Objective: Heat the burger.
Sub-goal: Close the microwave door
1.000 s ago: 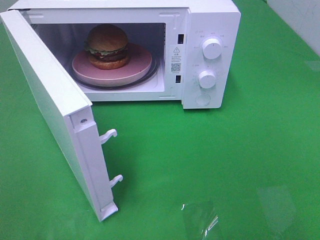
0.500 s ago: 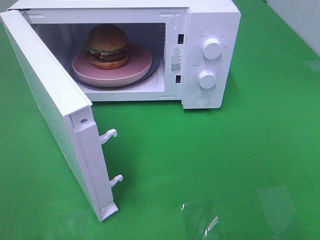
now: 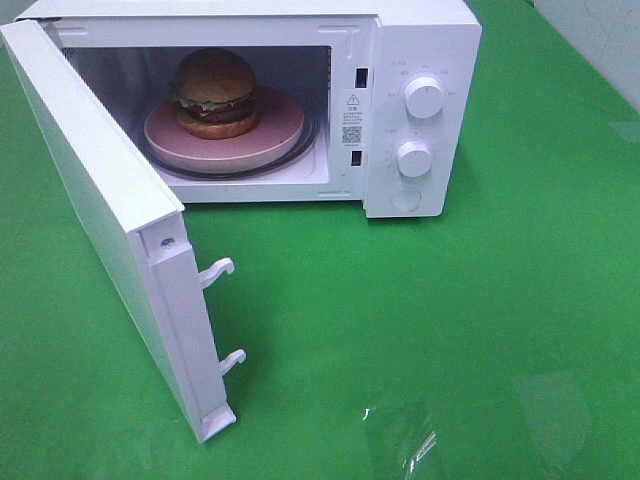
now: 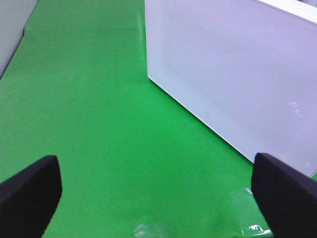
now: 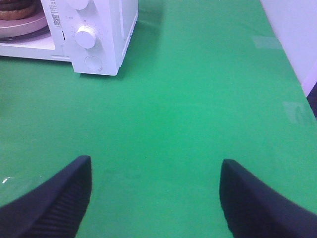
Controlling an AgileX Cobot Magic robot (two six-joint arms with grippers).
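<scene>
Left gripper (image 4: 156,198): released, jaws spread wide. Holds nothing; touches nothing. Black fingers (image 4: 29,196) well apart over the green table cover (image 4: 89,124), just outside the open door (image 4: 237,74) of the microwave (image 3: 420,40), facing the door's dotted outer panel.

Right gripper (image 5: 156,196): released, jaws parted broadly. Holds nothing; touches nothing. Ribbed black fingers (image 5: 54,203) over bare green cover, well in front of the microwave, on its control-panel side.

Burger (image 3: 214,92): inside the microwave cavity, upright, bun dome on top. Rests on the pink plate (image 3: 280,130), set toward the hinge side and rear of the cavity rather than at the plate's middle. Plate seated on the turntable ring (image 3: 312,135).

Door swung wide on the hinge side of the microwave; two latch hooks (image 3: 218,270) exposed on the free edge. Two white knobs (image 3: 425,97) stacked on the control panel beside the cavity; round button (image 3: 405,200) below them.
</scene>
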